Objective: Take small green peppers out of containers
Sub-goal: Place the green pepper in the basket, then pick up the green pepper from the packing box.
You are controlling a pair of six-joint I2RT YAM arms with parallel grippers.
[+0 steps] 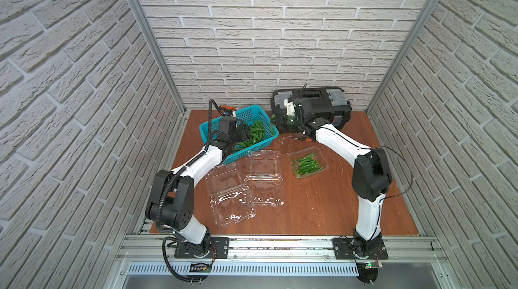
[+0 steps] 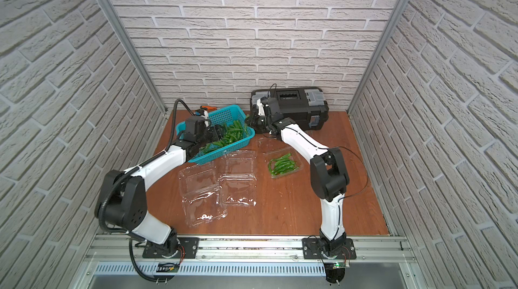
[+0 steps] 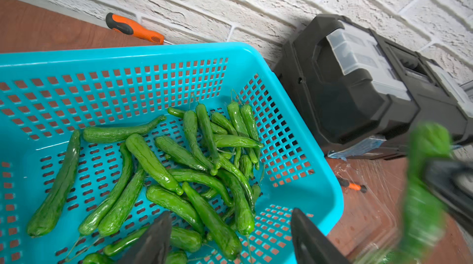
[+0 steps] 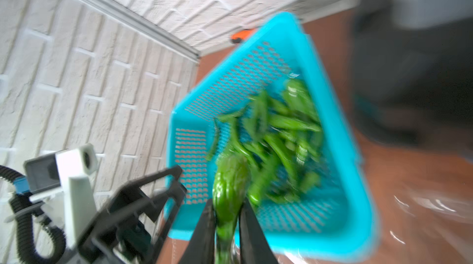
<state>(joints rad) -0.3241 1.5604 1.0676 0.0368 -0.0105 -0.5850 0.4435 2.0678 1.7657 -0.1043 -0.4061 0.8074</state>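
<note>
Several small green peppers [image 1: 307, 164] lie in one open clear container [image 1: 322, 153] on the right of the table. Two more clear containers [image 1: 229, 189] [image 1: 265, 178] lie open at the middle with no peppers showing in them. More peppers [image 3: 204, 168] are piled in the teal basket [image 3: 153, 50]. My left gripper [image 3: 230, 212] hangs open just above that pile, nothing between its fingers. My right gripper [image 4: 227, 201] is shut on one pepper [image 4: 229, 186] at the basket's right end, blurred by motion. In both top views it [image 2: 249, 118] sits between basket and toolbox.
A black toolbox [image 1: 322, 102] stands against the back wall, right behind the right gripper. An orange-handled screwdriver [image 3: 135, 28] lies behind the basket by the wall. A smaller orange tool [image 3: 352, 186] lies on the table under the right arm.
</note>
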